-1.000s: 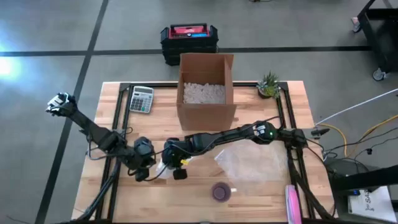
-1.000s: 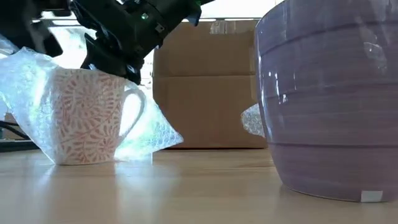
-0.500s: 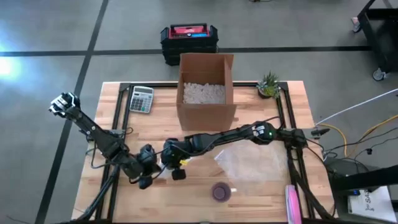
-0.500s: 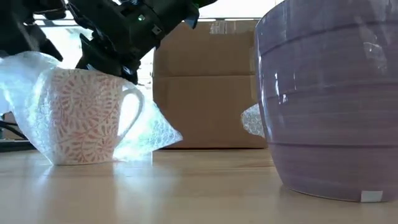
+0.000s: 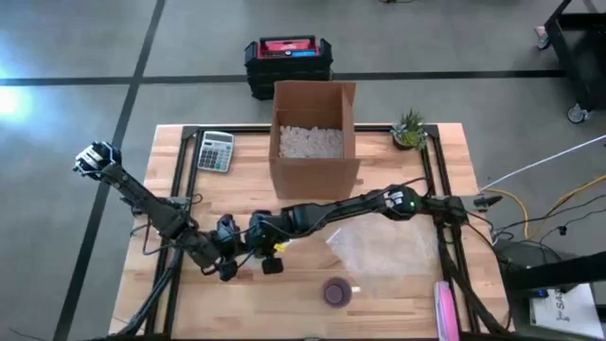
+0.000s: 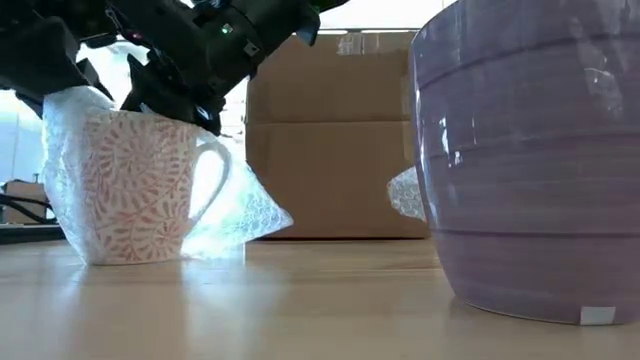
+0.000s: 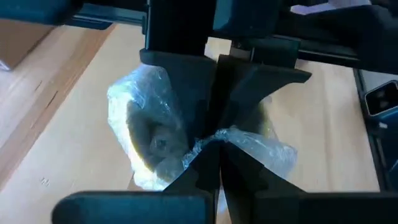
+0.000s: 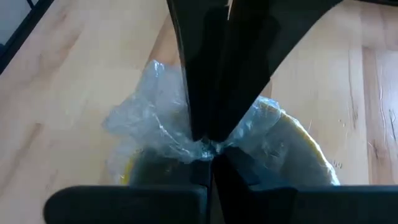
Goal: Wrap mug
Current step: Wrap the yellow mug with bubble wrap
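With the mug [image 6: 135, 185] standing well in from the table's [image 5: 398, 294] front edge, both the left gripper [image 7: 211, 140] and right gripper [image 8: 208, 146] pinch the bubble wrap [image 8: 161, 134] over its mouth, so they should draw it snug without tipping the mug.

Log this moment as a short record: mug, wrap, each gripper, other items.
mug: patterned mug, upright on the table, partly covered
wrap: bubble wrap around the mug
left gripper: shut on bubble wrap, over the mug
right gripper: shut on bubble wrap, over the mug
other: box, calculator, plant, purple cup
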Robot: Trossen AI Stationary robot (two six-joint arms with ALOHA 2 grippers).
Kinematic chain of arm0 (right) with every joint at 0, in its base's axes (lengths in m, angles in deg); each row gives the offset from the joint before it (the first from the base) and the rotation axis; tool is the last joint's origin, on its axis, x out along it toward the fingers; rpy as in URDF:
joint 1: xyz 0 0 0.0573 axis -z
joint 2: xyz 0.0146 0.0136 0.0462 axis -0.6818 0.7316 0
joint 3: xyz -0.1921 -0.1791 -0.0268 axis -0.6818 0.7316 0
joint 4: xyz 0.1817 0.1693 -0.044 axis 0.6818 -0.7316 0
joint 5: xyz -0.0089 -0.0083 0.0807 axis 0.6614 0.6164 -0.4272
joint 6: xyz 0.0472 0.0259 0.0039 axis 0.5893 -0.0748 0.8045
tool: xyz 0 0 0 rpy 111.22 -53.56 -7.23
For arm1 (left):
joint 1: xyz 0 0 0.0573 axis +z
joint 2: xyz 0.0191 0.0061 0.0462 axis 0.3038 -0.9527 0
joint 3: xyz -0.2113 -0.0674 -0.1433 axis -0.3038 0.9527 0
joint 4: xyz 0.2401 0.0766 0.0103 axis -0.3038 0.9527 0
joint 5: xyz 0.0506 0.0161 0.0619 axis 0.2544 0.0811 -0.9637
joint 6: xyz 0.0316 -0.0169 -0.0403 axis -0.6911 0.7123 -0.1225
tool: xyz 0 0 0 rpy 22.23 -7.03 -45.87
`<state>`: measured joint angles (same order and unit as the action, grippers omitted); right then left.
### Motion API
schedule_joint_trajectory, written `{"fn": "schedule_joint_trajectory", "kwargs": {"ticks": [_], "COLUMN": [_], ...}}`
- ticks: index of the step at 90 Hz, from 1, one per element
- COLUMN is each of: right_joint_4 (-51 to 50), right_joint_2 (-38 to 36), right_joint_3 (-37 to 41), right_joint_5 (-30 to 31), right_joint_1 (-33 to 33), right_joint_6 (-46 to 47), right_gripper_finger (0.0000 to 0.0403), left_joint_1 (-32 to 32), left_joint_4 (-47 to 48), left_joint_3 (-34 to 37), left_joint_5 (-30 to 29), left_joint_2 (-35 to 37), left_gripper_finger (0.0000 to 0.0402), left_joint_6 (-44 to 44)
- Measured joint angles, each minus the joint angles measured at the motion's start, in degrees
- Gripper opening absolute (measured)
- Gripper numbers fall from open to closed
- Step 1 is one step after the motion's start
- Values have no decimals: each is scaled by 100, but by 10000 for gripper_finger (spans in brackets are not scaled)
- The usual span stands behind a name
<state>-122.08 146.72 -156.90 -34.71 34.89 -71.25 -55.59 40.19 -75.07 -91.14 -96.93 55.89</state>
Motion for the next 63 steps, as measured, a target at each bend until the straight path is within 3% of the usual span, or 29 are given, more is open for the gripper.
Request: {"fn": "schedule_joint_trajectory", "kwargs": {"ticks": [24,63], "right_joint_4": [-1028,-520], "right_joint_2": [-285,82], "right_joint_3": [-644,-687], "right_joint_5": [2,-277], "right_joint_1": [14,13], "right_joint_6": [-321,-253], "right_gripper_finger": [0,0], "left_joint_1": [4,-4], "left_joint_4": [75,112], "left_joint_3": [-71,-68], "left_joint_5": [1,135], "left_joint_2": [138,185], "left_gripper_finger": [0,0], "left_joint_6": [-70,-66]}}
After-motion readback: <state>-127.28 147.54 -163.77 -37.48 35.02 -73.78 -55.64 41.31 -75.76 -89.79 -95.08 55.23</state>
